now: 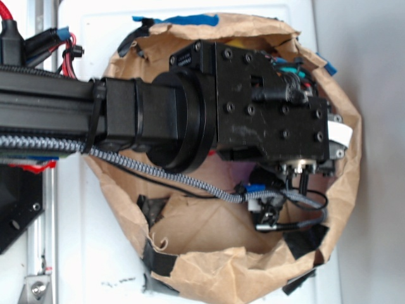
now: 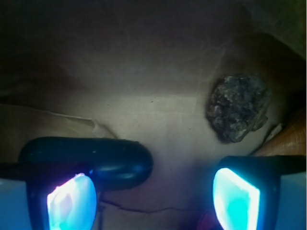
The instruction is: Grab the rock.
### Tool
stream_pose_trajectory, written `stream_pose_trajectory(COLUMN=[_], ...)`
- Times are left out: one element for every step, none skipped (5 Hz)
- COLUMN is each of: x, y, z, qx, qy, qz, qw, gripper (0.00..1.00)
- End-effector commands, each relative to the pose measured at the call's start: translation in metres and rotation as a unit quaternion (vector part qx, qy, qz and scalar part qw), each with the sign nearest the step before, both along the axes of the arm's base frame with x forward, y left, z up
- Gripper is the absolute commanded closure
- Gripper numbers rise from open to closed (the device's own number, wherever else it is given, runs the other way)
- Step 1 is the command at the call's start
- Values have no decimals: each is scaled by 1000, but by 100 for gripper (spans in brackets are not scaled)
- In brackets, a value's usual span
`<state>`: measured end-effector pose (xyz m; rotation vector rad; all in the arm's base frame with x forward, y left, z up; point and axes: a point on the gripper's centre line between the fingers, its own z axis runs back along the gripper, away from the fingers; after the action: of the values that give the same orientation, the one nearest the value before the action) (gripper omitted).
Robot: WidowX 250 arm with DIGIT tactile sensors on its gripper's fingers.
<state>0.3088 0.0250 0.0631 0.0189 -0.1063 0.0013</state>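
Observation:
The rock (image 2: pixel 238 108), lumpy and mottled dark brown and grey, lies on the paper floor of the bag at the upper right of the wrist view. My gripper (image 2: pixel 153 199) stands open low in that view, its glowing blue pads (image 2: pixel 72 201) wide apart with the end of a dark rounded shape reaching in between them. The rock sits beyond the right finger (image 2: pixel 249 167), apart from it and outside the gap. In the exterior view the black wrist body (image 1: pixel 266 101) hangs over the bag and hides the rock and the fingertips.
A crumpled brown paper bag (image 1: pixel 221 272) with black tape patches surrounds the arm; its walls rise close on all sides. A tan-orange object (image 2: pixel 290 139) pokes in at the right edge beside the rock. A dark rounded shape (image 2: pixel 100 160) lies behind the left finger.

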Motion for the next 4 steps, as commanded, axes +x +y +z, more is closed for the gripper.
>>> stream_pose_trajectory(x=[-4,-4,2,11], y=[16,25,36,41], z=[30,35,34,30], qx=[-42,-46,-48,-48], qy=[-42,-66,-79,-89], qz=[18,42,72,91], qw=[998,996,993,991], gripper=[0,0,0,0])
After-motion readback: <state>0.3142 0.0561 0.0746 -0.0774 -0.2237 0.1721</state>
